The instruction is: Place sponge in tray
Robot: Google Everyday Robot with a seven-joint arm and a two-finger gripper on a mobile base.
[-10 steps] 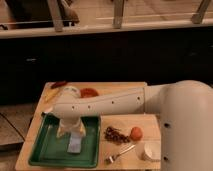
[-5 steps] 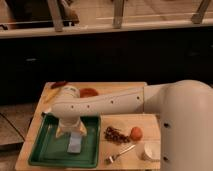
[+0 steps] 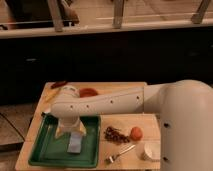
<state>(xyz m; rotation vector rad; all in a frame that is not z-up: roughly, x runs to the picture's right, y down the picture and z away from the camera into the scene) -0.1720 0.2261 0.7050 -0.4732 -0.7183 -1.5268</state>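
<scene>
The pale blue sponge [image 3: 74, 144] lies in the middle of the dark green tray [image 3: 41, 150], which sits at the front left of the wooden table. My gripper [image 3: 70, 132] points down over the tray, directly above the far end of the sponge. The white arm reaches in from the right and hides the back of the tray. I cannot tell whether the gripper still touches the sponge.
Right of the tray lie a dark cluster of small fruit [image 3: 114, 134], an orange round fruit [image 3: 136, 132], a fork [image 3: 120, 154] and a white cup [image 3: 148, 150]. A red object [image 3: 88, 92] and a red-dark item [image 3: 58, 85] lie at the table's back.
Nothing has visibly changed; the gripper stays over the sponge in the tray.
</scene>
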